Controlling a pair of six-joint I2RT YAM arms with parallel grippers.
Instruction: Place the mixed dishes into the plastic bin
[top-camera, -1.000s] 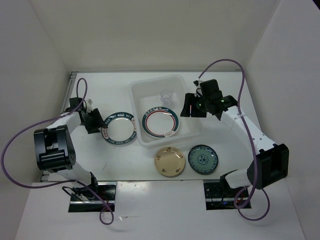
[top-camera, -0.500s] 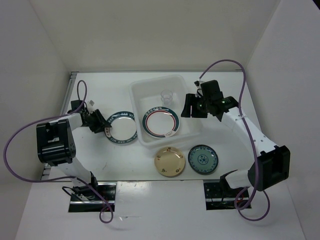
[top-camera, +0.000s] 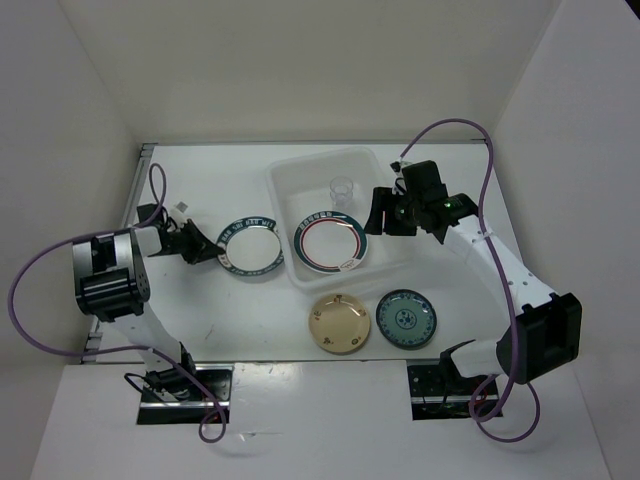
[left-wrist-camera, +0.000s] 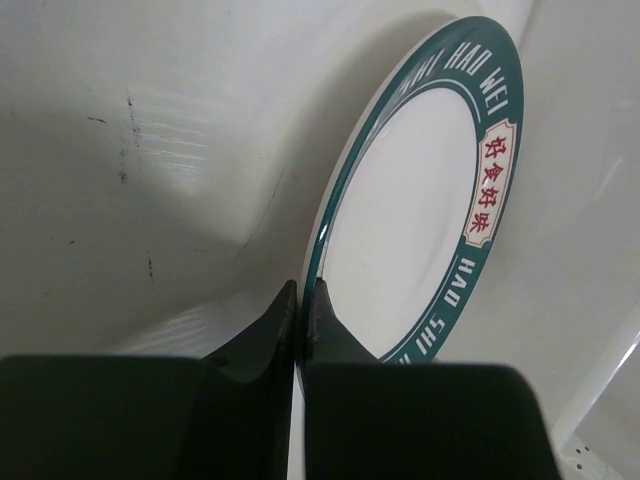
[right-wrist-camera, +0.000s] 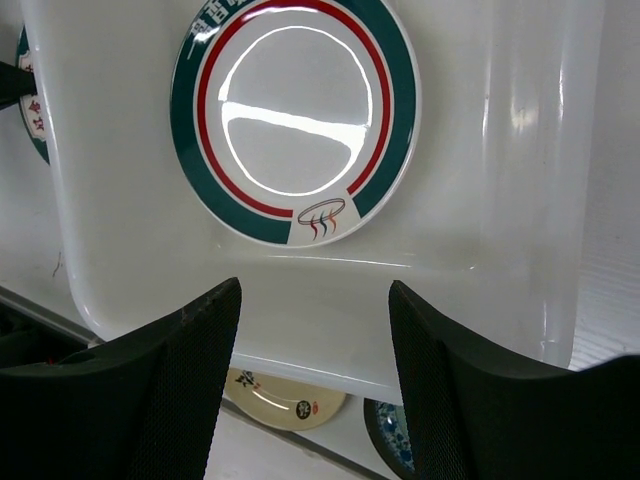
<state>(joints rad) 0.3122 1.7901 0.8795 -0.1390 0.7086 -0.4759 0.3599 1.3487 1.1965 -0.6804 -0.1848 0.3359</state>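
Note:
My left gripper (top-camera: 207, 249) (left-wrist-camera: 302, 293) is shut on the left rim of the white plate with the dark blue-green lettered rim (top-camera: 250, 245) (left-wrist-camera: 420, 200), just left of the plastic bin (top-camera: 298, 188) (right-wrist-camera: 500, 200). That plate looks tilted, its gripped edge raised. In the bin lie the plate with the green-red rim (top-camera: 331, 243) (right-wrist-camera: 295, 120) and a clear cup (top-camera: 343, 189). My right gripper (top-camera: 386, 214) (right-wrist-camera: 315, 300) hangs open over the bin's right side, holding nothing. The cream-yellow plate (top-camera: 339, 323) (right-wrist-camera: 285, 405) and the teal plate (top-camera: 406, 318) (right-wrist-camera: 385, 440) lie in front of the bin.
White walls close the table in at the left, back and right. Purple cables loop off both arms. The arm bases (top-camera: 180, 385) stand at the near edge.
My left gripper has shut on the lettered plate's rim after nudging it a little right and back, toward the bin. The bin has slid slightly right. The right gripper has barely moved.

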